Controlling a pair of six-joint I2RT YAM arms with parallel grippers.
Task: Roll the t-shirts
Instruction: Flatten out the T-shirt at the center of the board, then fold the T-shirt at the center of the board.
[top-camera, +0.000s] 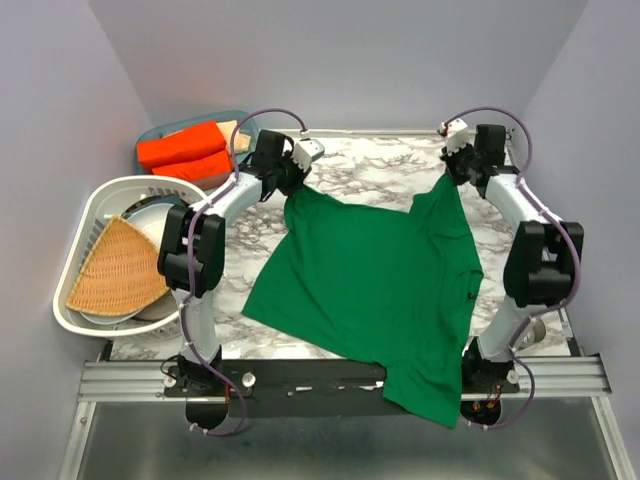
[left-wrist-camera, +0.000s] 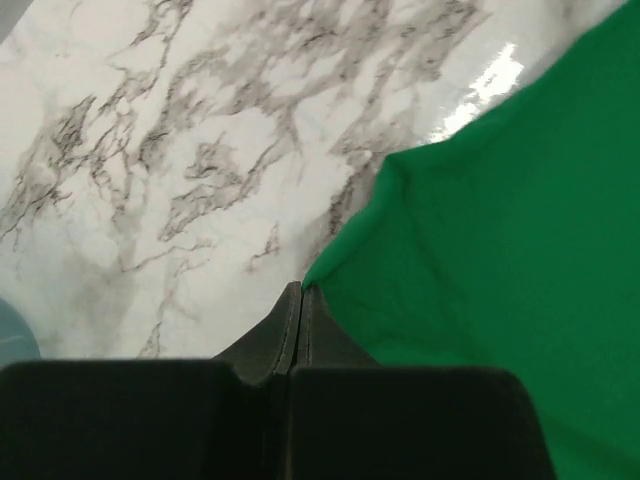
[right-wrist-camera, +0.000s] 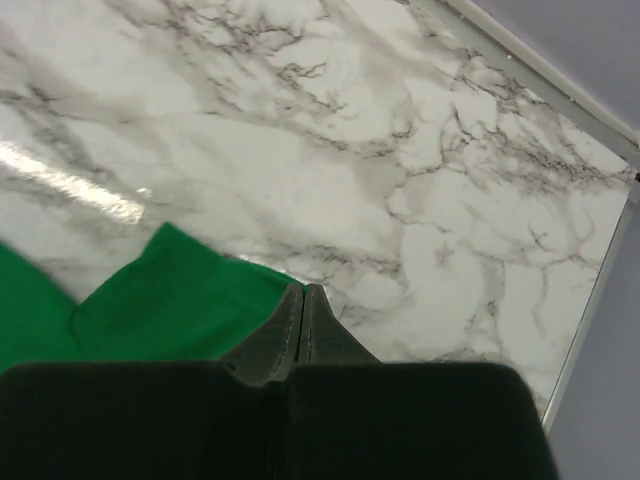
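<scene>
Draping soft green t-shirt (top-camera: 375, 290), glossy marble table (top-camera: 380, 168)

One dark green t-shirt (top-camera: 375, 280) across the middle of the table (top-camera: 262, 225). At the far left corner, one bin (top-camera: 158, 131) with two orange-red rolls (top-camera: 180, 150) and one beige roll (top-camera: 228, 129). Off the left edge, one white basket (top-camera: 80, 225), one woven fan (top-camera: 120, 270). Two grippers: left gripper (left-wrist-camera: 301, 288), right gripper (right-wrist-camera: 303, 288).

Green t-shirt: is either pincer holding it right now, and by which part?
Both. The left pincer is shut on the far left corner of the green t-shirt, the right pincer on its far right corner.
</scene>
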